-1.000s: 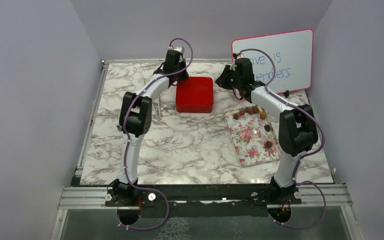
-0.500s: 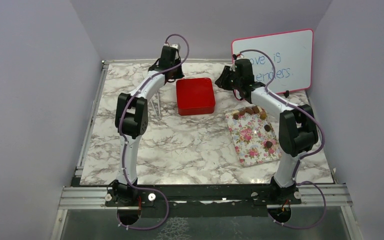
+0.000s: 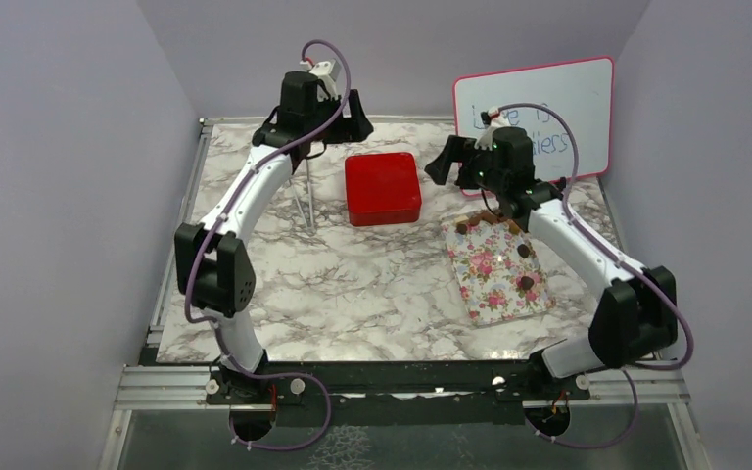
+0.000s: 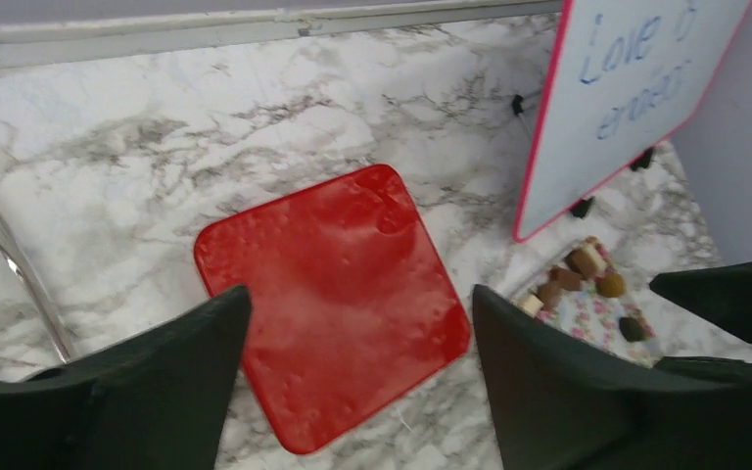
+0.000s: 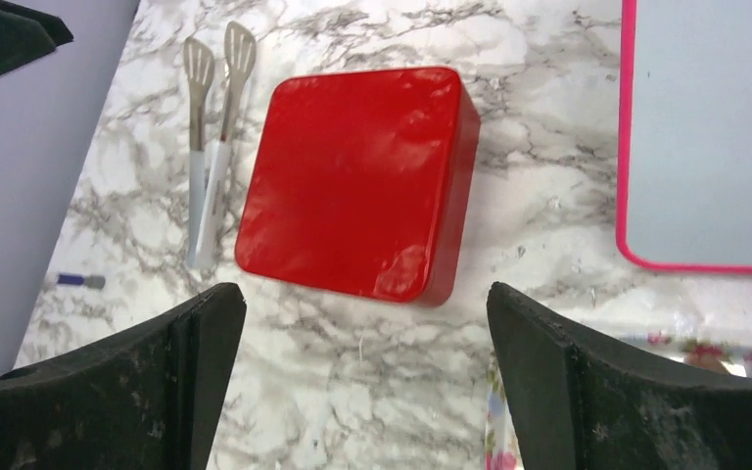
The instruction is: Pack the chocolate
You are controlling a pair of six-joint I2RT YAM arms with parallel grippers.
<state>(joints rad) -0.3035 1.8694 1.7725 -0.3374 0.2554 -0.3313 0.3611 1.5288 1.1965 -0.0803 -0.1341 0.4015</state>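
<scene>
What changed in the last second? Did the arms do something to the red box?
Both arms rose away from the square red tin box; the left end effector and right end effector opened, and now hold nothing. The box stayed shut; the brown chocolates on the flowered tray, metal tongs and whiteboard did not move.

Glossy red box [image 5: 357, 181] (marble-look table [image 3: 352, 284])

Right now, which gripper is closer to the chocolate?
Right. The right gripper hovers just beyond the chocolate; the left gripper is farther off, past the far left corner of the red box.
</scene>
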